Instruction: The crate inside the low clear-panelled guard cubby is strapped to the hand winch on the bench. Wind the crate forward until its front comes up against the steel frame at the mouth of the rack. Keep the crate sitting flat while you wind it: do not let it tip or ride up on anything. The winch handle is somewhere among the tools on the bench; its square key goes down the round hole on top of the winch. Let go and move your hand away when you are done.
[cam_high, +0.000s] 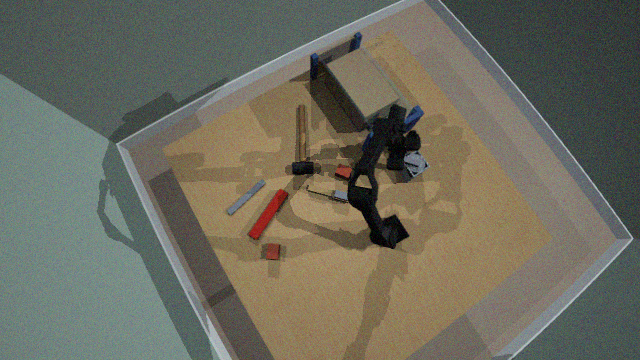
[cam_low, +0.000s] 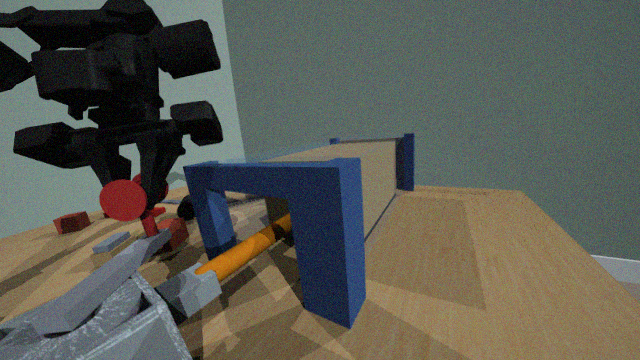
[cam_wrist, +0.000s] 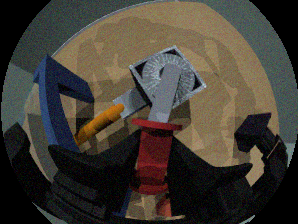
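My gripper (cam_low: 131, 192) (cam_wrist: 153, 135) is shut on the red knob (cam_low: 123, 200) (cam_wrist: 152, 172) of the winch handle. The handle's grey arm (cam_low: 131, 262) (cam_wrist: 164, 100) reaches from the knob over the top of the grey winch (cam_high: 416, 166) (cam_wrist: 182, 75); its key and the round hole are hidden. An orange strap (cam_low: 245, 254) (cam_wrist: 100, 123) runs from the winch through the blue steel frame (cam_high: 414, 118) (cam_low: 327, 245) (cam_wrist: 50, 112). The tan crate (cam_high: 360, 82) (cam_low: 381, 180) looks flat inside the cubby, its front a short gap behind the frame.
A mallet (cam_high: 303, 168), a red bar (cam_high: 268, 215), a grey bar (cam_high: 246, 197) and a grey-ended hooked tool (cam_high: 341, 195) lie left of the arm. One red block (cam_high: 343, 171) (cam_low: 177, 234) lies near the arm; another (cam_high: 272, 251) (cam_low: 71, 223) lies farther off.
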